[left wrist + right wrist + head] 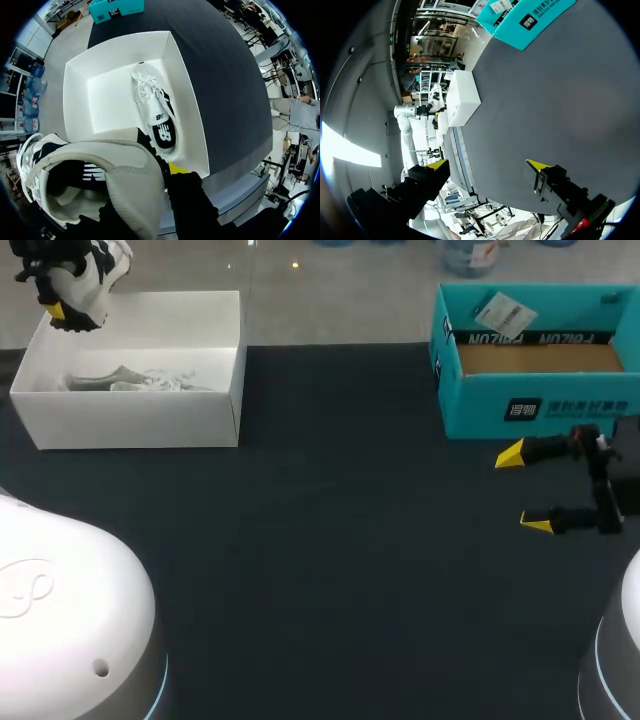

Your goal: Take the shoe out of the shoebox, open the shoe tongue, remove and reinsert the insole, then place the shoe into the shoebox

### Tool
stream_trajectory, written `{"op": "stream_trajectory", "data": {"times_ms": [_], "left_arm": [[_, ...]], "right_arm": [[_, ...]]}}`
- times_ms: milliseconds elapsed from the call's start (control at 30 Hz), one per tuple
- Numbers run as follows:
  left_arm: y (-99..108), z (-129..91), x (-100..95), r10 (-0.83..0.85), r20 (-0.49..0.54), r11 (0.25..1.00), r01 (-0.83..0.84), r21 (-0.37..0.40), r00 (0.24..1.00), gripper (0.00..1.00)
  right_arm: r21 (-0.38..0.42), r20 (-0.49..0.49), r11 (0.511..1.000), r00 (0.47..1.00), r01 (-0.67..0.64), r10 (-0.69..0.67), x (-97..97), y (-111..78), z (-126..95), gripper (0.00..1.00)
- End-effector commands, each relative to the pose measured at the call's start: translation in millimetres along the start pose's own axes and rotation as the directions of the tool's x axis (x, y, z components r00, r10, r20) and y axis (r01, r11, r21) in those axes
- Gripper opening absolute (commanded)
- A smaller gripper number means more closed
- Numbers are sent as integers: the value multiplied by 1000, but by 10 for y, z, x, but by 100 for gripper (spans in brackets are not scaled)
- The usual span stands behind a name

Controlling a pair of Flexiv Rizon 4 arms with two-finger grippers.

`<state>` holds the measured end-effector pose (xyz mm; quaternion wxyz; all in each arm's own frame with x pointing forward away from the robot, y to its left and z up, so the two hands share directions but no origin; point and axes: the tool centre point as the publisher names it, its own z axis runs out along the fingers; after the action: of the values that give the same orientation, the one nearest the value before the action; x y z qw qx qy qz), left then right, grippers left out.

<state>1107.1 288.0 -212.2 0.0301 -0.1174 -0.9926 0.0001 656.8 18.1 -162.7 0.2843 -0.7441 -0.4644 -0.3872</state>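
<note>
The left gripper (pixel 60 302) is up at the far left corner of the white box (pixel 140 420), closed on a raised shoe (pixel 125 165) that hangs in the air above the box rim. In the left wrist view this shoe is white with black panels. It fills the space just ahead of the gripper, its opening facing the camera, and its wall is pinched at the collar. One yellow fingertip (pixel 177 167) shows on the outside of it, while the second finger is hidden behind the shoe.

Below, another shoe (pixel 155 117) stands upright on the floor of the white box, against the wall nearer the table's middle. It is white with a black insole, and its laces are loose.

The right gripper (pixel 527 490) sits high over the dark table (pixel 350 570) at the right side, just in front of the teal box (pixel 520 405). Its two yellow tips are spread wide with nothing between them. The teal box stands open at the far right of the table, well apart from the white box, with a brown inside and a small tag lying in it
</note>
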Motion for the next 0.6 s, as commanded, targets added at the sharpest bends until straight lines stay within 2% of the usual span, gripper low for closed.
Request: {"op": "stream_trajectory", "data": {"times_ms": [33, 100, 600], "left_arm": [[67, -5, -49, 100, -22, 995, -100, 12, 995, 0], [56, -25, -26, 82, -40, 996, -81, 30, 996, 0], [56, -25, -26, 82, -40, 996, -81, 30, 996, 0]], "right_arm": [[-14, 0, 1000, 1000, -2, 2, -20, -91, -54, 100], [-14, 0, 1000, 1000, -2, 2, -20, -91, -54, 100], [-14, 0, 1000, 1000, -2, 2, -20, -91, -54, 100]]}}
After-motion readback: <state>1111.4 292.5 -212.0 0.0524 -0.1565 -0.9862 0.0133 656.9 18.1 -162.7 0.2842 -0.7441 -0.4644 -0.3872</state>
